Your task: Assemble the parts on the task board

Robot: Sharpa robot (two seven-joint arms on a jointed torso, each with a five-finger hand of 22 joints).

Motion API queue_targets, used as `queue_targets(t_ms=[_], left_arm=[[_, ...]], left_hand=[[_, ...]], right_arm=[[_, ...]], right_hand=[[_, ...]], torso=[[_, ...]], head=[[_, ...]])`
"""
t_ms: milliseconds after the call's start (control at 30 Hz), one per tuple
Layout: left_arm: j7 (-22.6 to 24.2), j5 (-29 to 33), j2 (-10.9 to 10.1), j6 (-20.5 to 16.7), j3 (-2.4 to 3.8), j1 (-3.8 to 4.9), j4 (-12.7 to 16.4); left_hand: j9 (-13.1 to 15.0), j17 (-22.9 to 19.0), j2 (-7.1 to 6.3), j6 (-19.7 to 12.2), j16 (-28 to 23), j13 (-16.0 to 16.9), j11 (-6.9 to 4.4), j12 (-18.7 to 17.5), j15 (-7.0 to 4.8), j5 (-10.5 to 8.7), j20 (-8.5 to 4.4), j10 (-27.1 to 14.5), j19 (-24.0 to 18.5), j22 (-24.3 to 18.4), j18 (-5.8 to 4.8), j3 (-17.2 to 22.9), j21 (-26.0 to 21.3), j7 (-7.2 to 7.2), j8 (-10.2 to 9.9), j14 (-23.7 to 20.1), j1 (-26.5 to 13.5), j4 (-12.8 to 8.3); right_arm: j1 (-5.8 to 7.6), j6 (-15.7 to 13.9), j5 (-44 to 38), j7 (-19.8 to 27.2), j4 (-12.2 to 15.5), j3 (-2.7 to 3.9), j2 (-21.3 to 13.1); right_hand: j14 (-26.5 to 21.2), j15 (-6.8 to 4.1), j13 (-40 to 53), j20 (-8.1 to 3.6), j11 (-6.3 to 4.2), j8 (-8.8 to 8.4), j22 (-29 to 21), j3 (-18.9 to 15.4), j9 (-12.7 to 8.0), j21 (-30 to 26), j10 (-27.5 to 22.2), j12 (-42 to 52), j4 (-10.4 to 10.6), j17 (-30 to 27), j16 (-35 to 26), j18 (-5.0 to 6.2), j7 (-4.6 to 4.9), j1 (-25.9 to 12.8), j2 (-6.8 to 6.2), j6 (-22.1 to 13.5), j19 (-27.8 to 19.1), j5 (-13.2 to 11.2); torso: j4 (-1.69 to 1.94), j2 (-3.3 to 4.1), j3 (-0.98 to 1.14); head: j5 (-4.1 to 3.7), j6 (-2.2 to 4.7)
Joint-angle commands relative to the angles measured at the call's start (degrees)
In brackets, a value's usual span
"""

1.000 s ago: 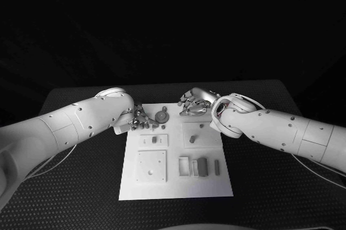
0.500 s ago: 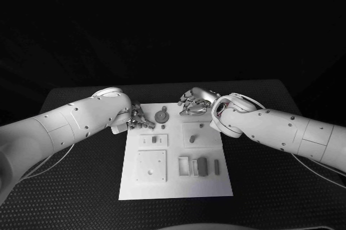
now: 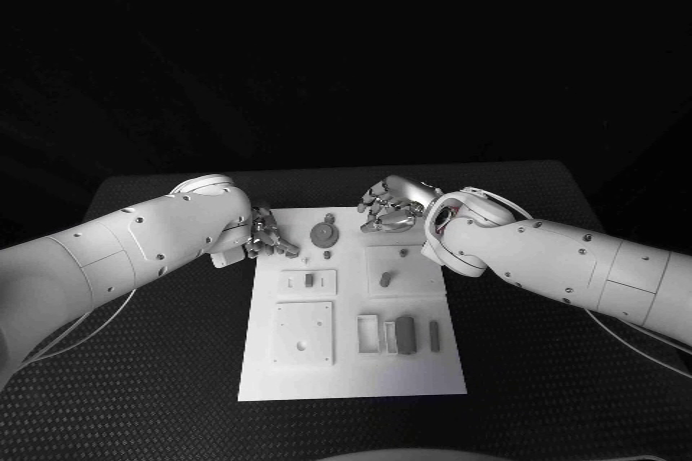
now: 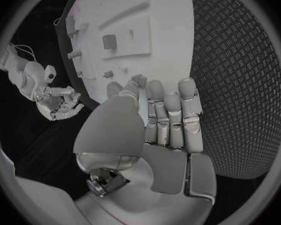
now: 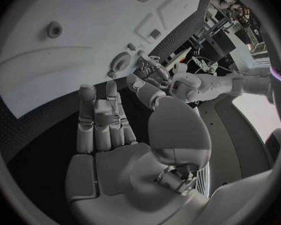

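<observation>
The white task board [image 3: 361, 376] lies lengthwise in the middle of the table. A grey gear-like part [image 3: 326, 233] with a small tab sits near its far edge, between my two hands. My left hand [image 3: 267, 236] is down at the board's far left corner, fingers straight and side by side, palm [image 4: 159, 130] empty. My right hand [image 3: 389, 209] hangs over the far edge, just right of the gear [image 5: 120, 61]; its fingers [image 5: 100, 120] are half curled and hold nothing. A short grey peg [image 3: 385, 277] stands in a square plate right of centre.
Square plates [image 3: 303, 331] sit on the board's left side. Two open white trays [image 3: 404, 333], a grey block and a thin grey bar lie in a row at the near right. Black textured table [image 3: 562, 361] surrounds the board, with free room at the near side.
My left hand has drawn back a little to the left, away from the gear and toward the board's left edge. The right hand has stayed put.
</observation>
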Motion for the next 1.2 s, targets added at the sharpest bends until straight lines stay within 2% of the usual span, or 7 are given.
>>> queue_targets(t_ms=[33,400,600,767,967,1100,1200], left_arm=[[-1.92,-2.98,-0.82,0.14,-0.41,-0.49,-0.35],[-1.46,-1.17,-2.66,-1.32,-0.36,0.03,0.75],[-1.32,1.08,-2.60,-1.79,0.47,0.08,1.00],[-1.26,1.58,-2.82,-2.17,0.72,0.11,1.13],[-1.47,1.59,-3.38,-2.10,0.83,0.36,1.69],[-1.87,1.56,-3.95,-0.16,1.21,0.60,2.51],[-1.86,1.10,-3.94,0.38,1.40,0.78,2.96]], left_hand=[[-0.05,0.00,0.07,0.21,0.28,-0.08,0.02,0.26,-0.15,0.18,-0.10,0.45,0.25,1.18,1.57,0.26,0.22,0.11,0.25,0.33,0.50,0.07],[-0.12,-0.01,-0.02,0.31,0.30,-0.13,0.02,0.27,-0.15,-0.02,-0.08,0.53,0.33,1.14,1.47,0.15,0.31,0.10,0.30,0.40,-0.09,0.33],[-0.28,-0.09,-0.51,0.33,0.23,-0.25,0.01,0.22,-0.17,-0.02,-0.13,0.55,0.36,1.07,1.44,0.33,0.28,0.10,0.24,0.45,-2.02,0.38],[-0.43,-0.17,-0.99,0.33,0.15,-0.35,0.01,0.18,-0.18,-0.30,-0.17,0.52,0.34,1.00,1.46,0.81,0.16,0.09,0.20,0.46,-3.89,0.40],[-0.67,-0.27,-2.42,0.36,0.09,-0.50,-0.03,0.17,-0.22,-0.63,-0.24,0.51,0.41,0.97,1.50,2.76,-0.03,0.06,0.15,0.48,-7.44,0.48],[-0.85,-0.31,-3.58,0.38,0.12,-0.61,-0.07,0.22,-0.27,-1.11,-0.33,0.48,0.42,1.02,1.61,4.68,-0.18,0.01,0.18,0.44,-13.79,0.44],[-0.77,-0.24,-4.00,0.27,0.23,-0.58,-0.02,0.25,-0.23,-1.49,-0.30,0.43,0.39,1.06,1.64,4.89,-0.16,0.07,0.29,0.31,-15.26,0.48]], right_arm=[[-0.03,0.46,-0.13,0.48,0.07,0.00,-0.08],[-0.03,0.52,-0.13,0.50,0.11,0.00,-0.13],[-0.04,0.49,-0.13,0.50,0.06,0.00,-0.09],[-0.04,0.52,-0.13,0.51,0.13,0.00,-0.11],[-0.04,0.50,-0.13,0.48,0.17,0.00,-0.20],[-0.04,0.49,-0.13,0.50,0.22,0.00,-0.22],[-0.04,0.49,-0.13,0.50,0.20,0.00,-0.23]], right_hand=[[-0.54,-0.05,0.10,-0.34,0.12,0.31,1.10,-0.09,-0.10,-0.17,0.13,0.25,0.32,-0.07,-0.38,3.44,0.35,-0.70,0.11,0.07,0.07,0.07],[-0.54,-0.05,0.10,-0.34,0.12,0.32,1.10,-0.10,-0.11,-0.17,0.13,0.26,0.38,-0.07,-0.38,3.44,0.35,-0.76,0.15,0.06,0.08,0.07],[-0.54,-0.05,0.11,-0.34,0.12,0.32,1.10,-0.11,-0.11,-0.17,0.12,0.26,0.40,-0.08,-0.38,3.44,0.35,-0.79,0.14,0.05,0.08,0.07],[-0.55,-0.05,0.11,-0.34,0.12,0.32,1.11,-0.11,-0.12,-0.18,0.12,0.26,0.40,-0.08,-0.38,3.44,0.36,-0.79,0.14,0.05,0.08,0.07],[-0.55,-0.05,0.11,-0.34,0.12,0.32,1.11,-0.11,-0.12,-0.18,0.12,0.27,0.41,-0.08,-0.38,3.44,0.35,-0.80,0.14,0.04,0.08,0.07],[-0.55,-0.05,0.11,-0.34,0.13,0.32,1.11,-0.11,-0.12,-0.18,0.11,0.27,0.42,-0.08,-0.38,3.44,0.36,-0.81,0.14,0.04,0.08,0.07],[-0.55,-0.04,0.11,-0.34,0.13,0.32,1.11,-0.11,-0.12,-0.18,0.11,0.27,0.43,-0.08,-0.38,3.44,0.36,-0.82,0.14,0.03,0.08,0.07]], torso=[[0.00,0.01,-0.01],[0.03,0.00,-0.06],[0.00,0.03,-0.07],[0.04,0.01,0.02],[-0.01,0.02,0.08],[-0.08,0.05,0.09],[-0.08,0.07,0.06]], head=[[0.03,0.00],[0.19,0.05],[0.32,0.14],[0.47,0.13],[0.59,0.20],[0.68,0.37],[0.63,0.36]])
